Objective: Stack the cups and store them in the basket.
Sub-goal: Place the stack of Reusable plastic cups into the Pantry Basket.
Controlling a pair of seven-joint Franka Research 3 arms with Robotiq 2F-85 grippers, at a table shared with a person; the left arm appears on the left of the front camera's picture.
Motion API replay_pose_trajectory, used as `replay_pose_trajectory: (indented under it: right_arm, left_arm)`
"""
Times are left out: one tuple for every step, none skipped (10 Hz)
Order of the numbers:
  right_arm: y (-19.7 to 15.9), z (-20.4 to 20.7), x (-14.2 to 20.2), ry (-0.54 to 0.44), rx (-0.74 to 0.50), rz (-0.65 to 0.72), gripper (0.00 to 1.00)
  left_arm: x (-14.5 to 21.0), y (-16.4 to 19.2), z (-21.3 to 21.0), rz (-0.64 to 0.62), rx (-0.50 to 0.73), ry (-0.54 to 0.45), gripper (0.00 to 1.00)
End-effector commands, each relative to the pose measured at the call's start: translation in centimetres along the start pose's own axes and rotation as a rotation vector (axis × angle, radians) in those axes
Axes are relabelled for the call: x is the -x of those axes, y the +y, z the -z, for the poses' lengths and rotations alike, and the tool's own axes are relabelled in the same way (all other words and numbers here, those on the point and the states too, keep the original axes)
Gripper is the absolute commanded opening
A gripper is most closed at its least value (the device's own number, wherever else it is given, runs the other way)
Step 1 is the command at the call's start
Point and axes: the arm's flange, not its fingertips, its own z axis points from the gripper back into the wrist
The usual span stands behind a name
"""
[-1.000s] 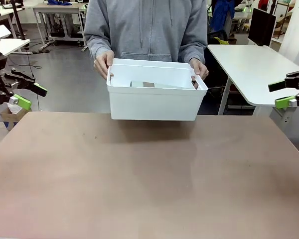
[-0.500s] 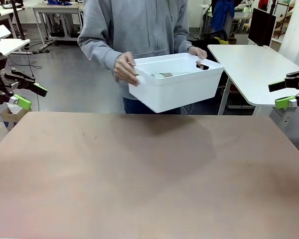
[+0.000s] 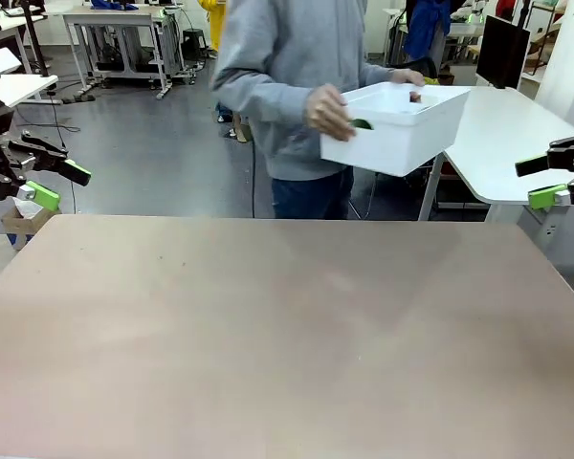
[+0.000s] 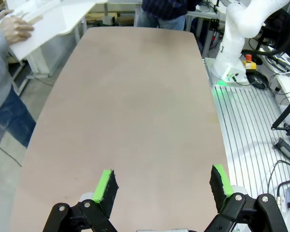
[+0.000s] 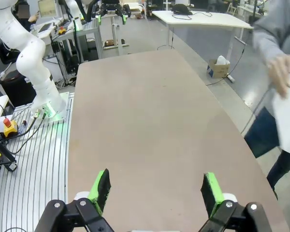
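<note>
While person carries basket (image 3: 402, 134) tilted, long axis rightward, both hands (image 4: 159, 186) (image 5: 154, 189) released.

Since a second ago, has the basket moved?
Yes. The basket, carried by the person, has gone toward picture right in the front view, from above the brown table's far edge toward the white side table.

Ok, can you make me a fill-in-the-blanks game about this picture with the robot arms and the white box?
1. The person's hands are holding the white ____ up in the air.
2. The left gripper has its fingers wide ____.
3. The pads on the right gripper are coloured ____.
4. The brown table sits under both ____.

Missing words: basket; open; green; grippers
</note>
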Motion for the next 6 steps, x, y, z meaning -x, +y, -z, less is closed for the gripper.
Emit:
replay_pose_trajectory:
  right_arm:
    - [0.17, 0.09, -0.13, -0.022, 0.002, 0.012, 1.00]
    - [0.17, 0.09, -0.13, -0.022, 0.002, 0.012, 1.00]
    - [0.17, 0.09, -0.13, -0.022, 0.002, 0.012, 1.00]
    - [0.17, 0.09, -0.13, -0.022, 0.002, 0.012, 1.00]
    - [0.17, 0.09, -0.13, -0.022, 0.002, 0.012, 1.00]
    - [0.17, 0.09, -0.13, -0.022, 0.002, 0.012, 1.00]
  left_arm:
    - [-0.29, -0.22, -0.13, -0.009, 0.005, 0.001, 1.00]
    - [-0.29, -0.22, -0.13, -0.009, 0.005, 0.001, 1.00]
    - [-0.29, -0.22, -0.13, -0.009, 0.005, 0.001, 1.00]
    - [-0.29, -0.22, -0.13, -0.009, 0.005, 0.001, 1.00]
    - [-0.29, -0.22, -0.13, -0.009, 0.005, 0.001, 1.00]
    - [-0.29, -0.22, -0.13, -0.009, 0.005, 0.001, 1.00]
